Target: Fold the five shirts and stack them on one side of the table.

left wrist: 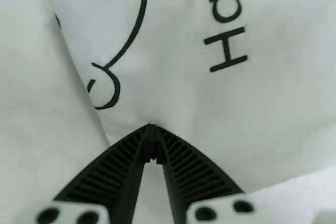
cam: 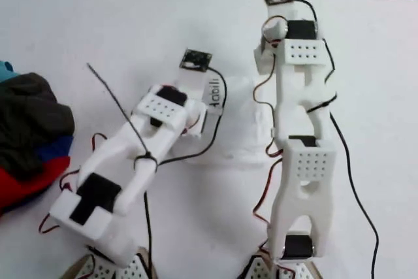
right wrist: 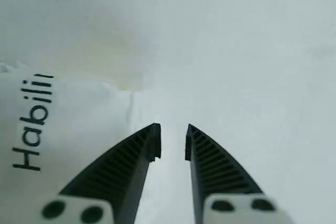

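Observation:
A white shirt (cam: 238,119) with black print lies folded into a rough rectangle in the middle of the white table. In the left wrist view my left gripper (left wrist: 152,132) is shut on a pinch of the white shirt (left wrist: 173,77), and creases run out from its tips. My left arm (cam: 160,112) slants in from the near left, its head over the shirt's left part. My right gripper (right wrist: 173,129) is open by a narrow gap, held over bare table just beside the shirt's edge (right wrist: 63,129). The right arm (cam: 297,57) stretches straight toward the far side.
A heap of unfolded shirts (cam: 29,135), dark grey, blue, red and teal, lies at the table's left edge. Black and red cables trail from both arms over the table (cam: 130,24). The far left and the right side hold bare tabletop.

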Robot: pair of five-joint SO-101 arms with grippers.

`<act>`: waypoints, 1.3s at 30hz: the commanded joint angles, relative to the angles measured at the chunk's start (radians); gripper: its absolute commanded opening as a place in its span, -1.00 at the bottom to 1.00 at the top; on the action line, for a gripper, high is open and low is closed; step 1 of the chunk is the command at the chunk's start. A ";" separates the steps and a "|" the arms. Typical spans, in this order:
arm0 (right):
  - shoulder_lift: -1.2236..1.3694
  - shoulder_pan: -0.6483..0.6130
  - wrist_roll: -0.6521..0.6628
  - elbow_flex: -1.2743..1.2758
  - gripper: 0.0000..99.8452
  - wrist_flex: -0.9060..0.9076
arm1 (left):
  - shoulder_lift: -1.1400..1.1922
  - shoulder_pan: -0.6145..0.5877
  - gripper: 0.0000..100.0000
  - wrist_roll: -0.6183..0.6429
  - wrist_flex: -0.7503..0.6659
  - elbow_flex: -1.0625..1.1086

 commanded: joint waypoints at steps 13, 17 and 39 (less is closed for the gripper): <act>0.077 -0.044 -0.011 -0.068 -0.94 0.015 | 0.000 0.066 -0.95 0.054 0.051 0.048; 0.171 -0.045 -0.011 -0.074 -0.94 -0.024 | 0.005 0.066 -0.95 0.054 0.055 0.050; 0.054 0.027 -0.002 -0.077 -0.94 -0.018 | -0.002 0.057 -0.95 -0.080 0.078 -0.015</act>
